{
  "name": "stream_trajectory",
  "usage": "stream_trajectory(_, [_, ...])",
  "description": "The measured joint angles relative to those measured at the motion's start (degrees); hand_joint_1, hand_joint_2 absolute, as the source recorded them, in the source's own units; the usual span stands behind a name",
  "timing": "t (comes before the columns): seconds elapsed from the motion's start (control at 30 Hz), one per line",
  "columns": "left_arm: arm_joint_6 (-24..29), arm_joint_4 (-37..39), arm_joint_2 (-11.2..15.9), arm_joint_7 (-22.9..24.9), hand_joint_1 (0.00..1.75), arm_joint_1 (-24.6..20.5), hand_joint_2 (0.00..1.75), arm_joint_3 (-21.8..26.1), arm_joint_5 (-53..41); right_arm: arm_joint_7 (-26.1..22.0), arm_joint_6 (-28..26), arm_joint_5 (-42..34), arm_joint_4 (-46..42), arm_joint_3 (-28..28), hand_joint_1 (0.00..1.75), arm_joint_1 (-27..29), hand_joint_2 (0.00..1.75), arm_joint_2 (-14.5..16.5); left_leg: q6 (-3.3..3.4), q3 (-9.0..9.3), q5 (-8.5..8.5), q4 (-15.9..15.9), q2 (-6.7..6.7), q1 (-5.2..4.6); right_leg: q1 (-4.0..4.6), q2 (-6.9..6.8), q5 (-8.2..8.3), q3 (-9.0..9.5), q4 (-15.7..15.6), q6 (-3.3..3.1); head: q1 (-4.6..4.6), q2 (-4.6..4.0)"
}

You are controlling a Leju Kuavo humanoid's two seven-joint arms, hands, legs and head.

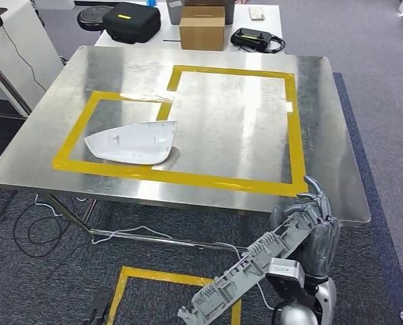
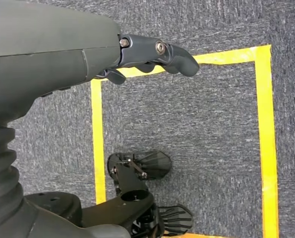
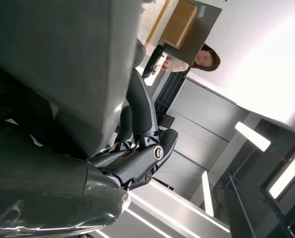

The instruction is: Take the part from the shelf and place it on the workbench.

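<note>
Right hand grips the grey part just short of the workbench; placing remains; left hand hangs empty, fingers loose

The right hand sits at the lower right of the head view, its fingers wrapped around one end of a long grey ribbed part that slants down toward the bottom centre of the frame. The fingertips curl up over the top of the part. Below the hand, the silver right wrist and forearm come in from the bottom edge. In the right wrist view, the dark fingers curl tightly against the grey surface of the held part. In the left wrist view, the left hand hangs with nothing in it, its dark fingers extended and only slightly bent.
</note>
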Motion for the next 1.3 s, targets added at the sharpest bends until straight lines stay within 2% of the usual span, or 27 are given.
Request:
stream_trajectory(0.23, [-0.44, 0.00, -0.35, 0.00, 0.00, 0.00, 1.75, 0.00, -0.23, 2.38, 0.53, 4.02, 0.13, -2.47, 1.75, -1.47, 1.75, -2.40, 0.14, 0.12, 0.08, 0.01, 0.00, -0.08, -0.09, 0.00, 0.34, 0.27, -0.49, 0.35, 0.01, 0.00])
stream_trajectory(0.47, [-0.64, 0.00, -0.51, 0.00, 0.00, 0.00, 1.75, 0.00, -0.33, 3.80, 1.88, 6.17, 0.12, -4.62, 1.75, -2.90, 1.75, -5.21, 0.22, 0.12, 0.04, 0.02, 0.00, -0.13, -0.17, 0.00, 0.37, 0.31, -0.61, 0.40, 0.00, 0.00])
stream_trajectory(0.57, [-0.91, 0.00, -0.55, 0.06, 0.00, 0.02, 1.75, 0.00, -0.33, 4.58, 4.92, 7.48, 0.13, -5.58, 1.75, -4.35, 1.75, -7.60, 0.24, 0.11, 0.03, 0.02, 0.00, -0.14, -0.18, -0.01, 0.37, 0.31, -0.62, 0.41, 0.01, 0.00])
stream_trajectory(0.73, [-1.36, 0.00, -0.68, 0.11, 0.00, 0.04, 1.75, 0.00, -0.37, 5.34, 11.47, 10.54, 0.52, -6.99, 1.75, -7.18, 1.75, -13.72, 0.27, 0.11, 0.03, 0.03, 0.00, -0.20, -0.26, -0.01, 0.41, 0.31, -0.64, 0.46, 0.01, 0.00])
stream_trajectory(0.97, [-1.56, 0.00, -0.98, 0.11, 0.00, 0.17, 1.75, 0.00, -0.36, 5.93, 15.20, 8.64, 0.84, -10.72, 1.75, -10.44, 1.75, -21.16, 0.34, 0.10, 0.05, 0.04, 0.00, -0.27, -0.36, -0.02, 0.45, 0.31, -0.64, 0.54, 0.01, 0.00])
stream_trajectory(1.3, [-1.77, 0.00, -1.30, 0.24, 0.00, 0.23, 1.75, 0.00, -0.39, 6.69, 16.86, 8.84, 0.84, -13.39, 1.75, -12.45, 1.75, -25.95, 0.46, 0.08, 0.08, 0.04, 0.00, -0.31, -0.40, -0.02, 0.46, 0.31, -0.64, 0.57, 0.01, 0.00])
